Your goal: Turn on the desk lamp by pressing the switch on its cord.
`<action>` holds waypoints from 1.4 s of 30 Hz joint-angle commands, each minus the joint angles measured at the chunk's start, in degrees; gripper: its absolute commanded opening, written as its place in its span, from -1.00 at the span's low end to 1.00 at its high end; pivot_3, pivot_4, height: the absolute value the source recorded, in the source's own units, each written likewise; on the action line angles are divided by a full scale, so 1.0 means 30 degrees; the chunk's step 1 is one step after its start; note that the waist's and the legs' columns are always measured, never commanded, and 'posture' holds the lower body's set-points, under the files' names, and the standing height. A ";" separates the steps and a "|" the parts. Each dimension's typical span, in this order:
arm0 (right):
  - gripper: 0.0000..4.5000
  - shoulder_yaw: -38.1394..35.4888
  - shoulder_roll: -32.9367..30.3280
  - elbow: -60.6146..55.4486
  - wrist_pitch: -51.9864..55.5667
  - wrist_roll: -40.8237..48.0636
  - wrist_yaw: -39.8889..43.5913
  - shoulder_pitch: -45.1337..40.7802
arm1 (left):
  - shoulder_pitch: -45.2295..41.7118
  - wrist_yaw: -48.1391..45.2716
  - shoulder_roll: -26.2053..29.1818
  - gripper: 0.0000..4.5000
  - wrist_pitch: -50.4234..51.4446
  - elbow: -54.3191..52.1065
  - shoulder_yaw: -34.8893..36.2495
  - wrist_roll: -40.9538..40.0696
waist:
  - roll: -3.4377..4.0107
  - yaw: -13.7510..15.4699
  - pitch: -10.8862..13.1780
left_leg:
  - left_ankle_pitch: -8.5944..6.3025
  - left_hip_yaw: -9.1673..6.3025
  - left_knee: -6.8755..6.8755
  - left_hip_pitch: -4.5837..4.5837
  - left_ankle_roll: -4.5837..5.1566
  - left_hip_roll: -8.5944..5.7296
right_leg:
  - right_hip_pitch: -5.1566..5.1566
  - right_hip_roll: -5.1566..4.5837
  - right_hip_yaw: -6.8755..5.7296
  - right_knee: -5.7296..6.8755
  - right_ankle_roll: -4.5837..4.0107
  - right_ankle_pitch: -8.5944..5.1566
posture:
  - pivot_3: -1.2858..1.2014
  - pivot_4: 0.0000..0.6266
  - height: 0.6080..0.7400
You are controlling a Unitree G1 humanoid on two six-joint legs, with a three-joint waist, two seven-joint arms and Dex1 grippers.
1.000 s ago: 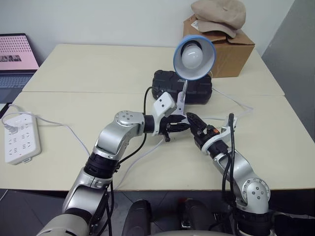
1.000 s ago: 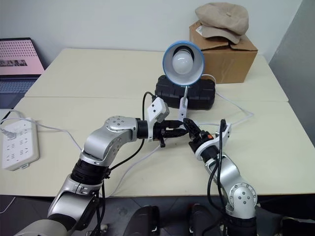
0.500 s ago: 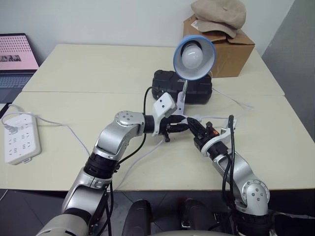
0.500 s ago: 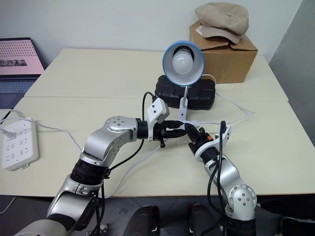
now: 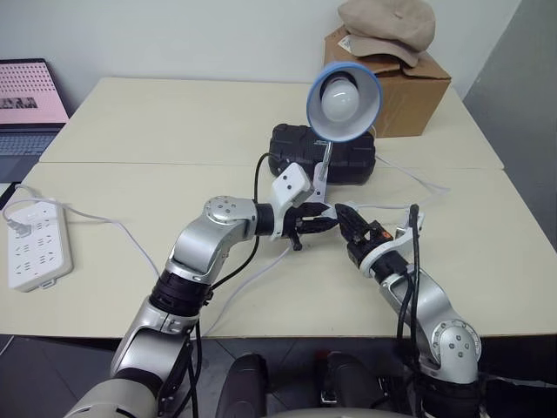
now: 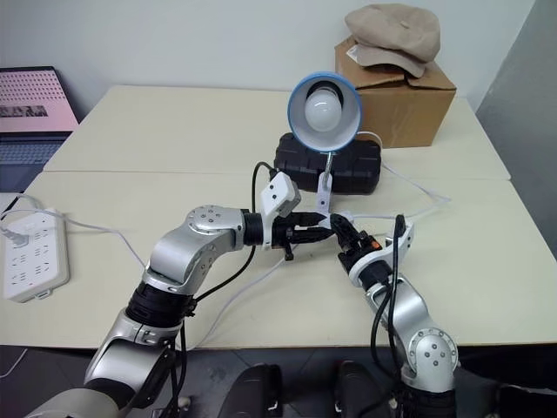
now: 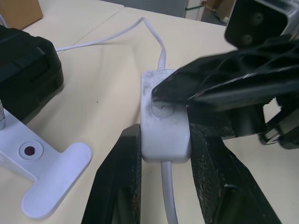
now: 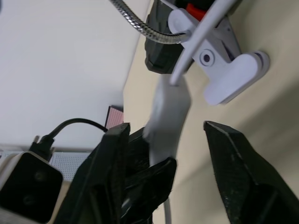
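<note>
I am holding the small white oblong plastic switch (image 7: 164, 119) pinched lengthwise between my left gripper (image 7: 164, 154) fingers, while my right gripper (image 8: 168, 154), fingers spread, is straddling its far end.

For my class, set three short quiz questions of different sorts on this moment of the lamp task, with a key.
1. True or false: the left gripper is shut on the switch.
2. What lies on the cardboard box? A) a cap B) a book C) a mug
3. Fill in: the desk lamp has a light-____ shade.

Key: 1 true. 2 A, a beige cap. 3 blue.
</note>
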 commanded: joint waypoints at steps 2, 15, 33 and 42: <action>0.22 0.0006 -0.0273 -0.1188 -0.0343 0.0923 -0.0661 -0.0116 | -0.0533 0.0232 -0.0098 -0.51 0.0152 -0.0735 0.0296 -0.0375 | 0.0000 0.0000 0.0000 | 0.0000 -0.0001 -0.0001 0.0000 0.0000 0.0000 | -0.0001 0.0000 0.0000 -0.0001 0.0000 0.0000 | 0.03 -0.52 1.00; 0.22 0.0408 -0.0094 -0.0322 -0.0424 0.0298 -0.1105 -0.0463 | -0.0492 0.0190 -0.0008 -0.51 0.0164 -0.0869 0.0128 -0.0425 | 0.0000 -0.0001 0.0000 | 0.0000 0.0000 0.0000 -0.0005 0.0000 -0.0001 | -0.0005 0.0000 0.0000 -0.0003 0.0000 0.0000 | 0.03 -0.52 1.00; -0.77 0.0685 -0.0166 -0.0170 -0.0310 -0.0102 -0.1214 -0.0436 | -0.0426 0.0050 0.0115 -0.51 0.0131 -0.1042 0.0131 -0.0432 | 0.0000 -0.0001 0.0000 | 0.0000 -0.0001 0.0000 -0.0012 0.0000 0.0000 | -0.0012 0.0000 -0.0001 -0.0004 0.0001 0.0000 | 0.03 -0.52 1.00; -0.78 0.0593 -0.0228 -0.0122 -0.0422 -0.0129 -0.1145 -0.0466 | -0.0451 -0.0014 0.0135 -0.51 0.0061 -0.1049 0.0102 -0.0424 | 0.0000 0.0000 0.0000 | 0.0000 -0.0001 0.0000 -0.0015 0.0000 0.0000 | -0.0014 0.0000 -0.0002 -0.0004 0.0001 0.0000 | 0.03 -0.52 1.00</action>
